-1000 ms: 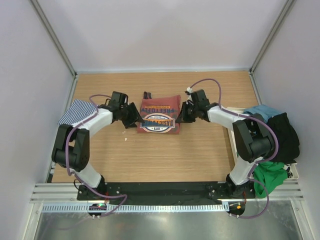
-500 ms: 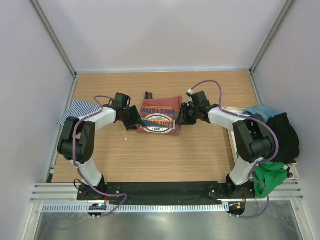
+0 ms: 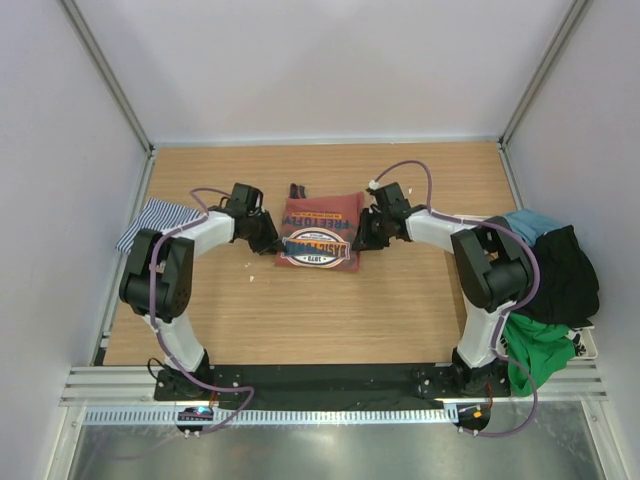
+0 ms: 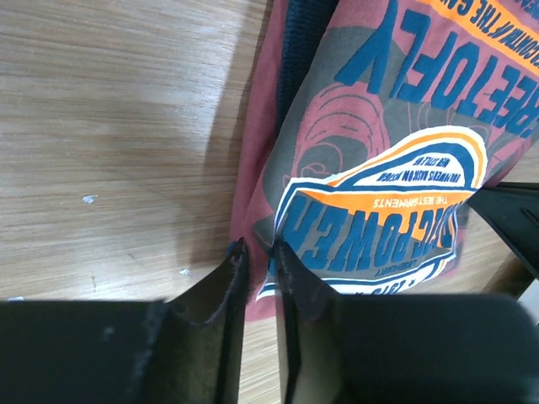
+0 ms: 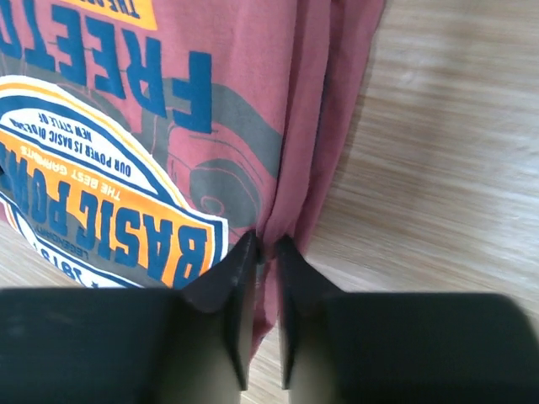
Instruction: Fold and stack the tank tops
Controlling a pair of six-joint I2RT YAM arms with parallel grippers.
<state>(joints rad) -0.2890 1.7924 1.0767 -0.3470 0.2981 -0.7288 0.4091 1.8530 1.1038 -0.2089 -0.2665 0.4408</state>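
The rust-red tank top point(image 3: 318, 232) lies folded on the middle of the table, its blue, orange and white print facing up. My left gripper point(image 3: 271, 240) is at the top's left edge. In the left wrist view its jaws point(image 4: 259, 248) are shut on the hem of the red cloth point(image 4: 379, 126). On the right edge, my right gripper point(image 3: 363, 231) pinches a raised fold. In the right wrist view that fold of the top point(image 5: 244, 84) runs between the fingers of the gripper point(image 5: 267, 244). The striped navy-and-white tank top point(image 3: 160, 218) lies flat by the left wall.
A white tray point(image 3: 588, 345) at the right edge holds a pile of teal, black point(image 3: 565, 270) and green point(image 3: 535, 360) clothes. Grey walls close in the wooden table point(image 3: 330, 310) on three sides. A dark strap end point(image 3: 296, 190) sticks out behind the red top.
My left gripper moved right onto the red top's left edge and closed on it. My right gripper opened, slid slightly left and narrowed on the right-hand fold. The top shifted a little.
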